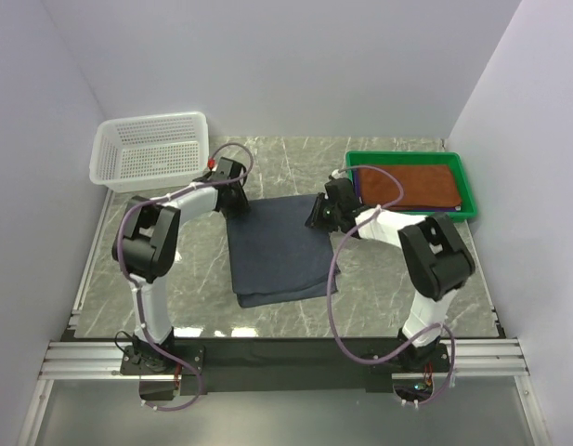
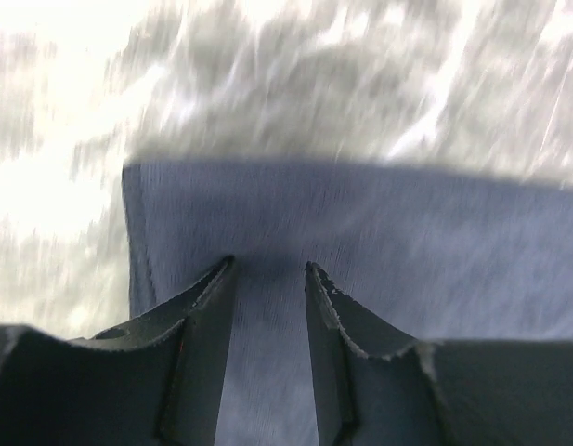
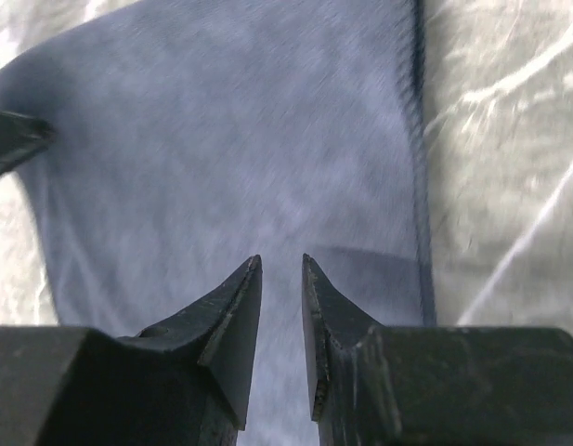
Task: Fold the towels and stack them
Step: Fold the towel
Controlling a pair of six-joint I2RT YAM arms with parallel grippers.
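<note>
Close to each wrist lens, dark fingertips met blue cloth. My left gripper (image 2: 267, 269) stood on the grey-blue towel (image 2: 360, 242) just inside its far-left corner, jaws standing narrowly apart with a strip of cloth showing between them. My right gripper (image 3: 281, 260) stood the same way just inside the far-right corner, beside a stitched hem. Whether either pair had actually pinched the fabric, I could not tell: both wrist views were blurred, and the cloth under the tips looked flat.

From above, the towel lay at the middle of the marble worktop (image 1: 202, 279). Its long axis ran from the far edge toward the near edge, slightly askew, and a second layer peeked out along its near end. All of it stretched away from my tips toward the near edge, so I judged that the coming fold would turn on carrying the far hem over to the near one. Neither arm was nearer; each had its own corner.

A rust-brown towel (image 1: 407, 186) rested in the green tray (image 1: 411, 159) at the far-right corner, and the white basket (image 1: 147, 175) sat at the far-left corner. No brand, label or writing could be read anywhere.
</note>
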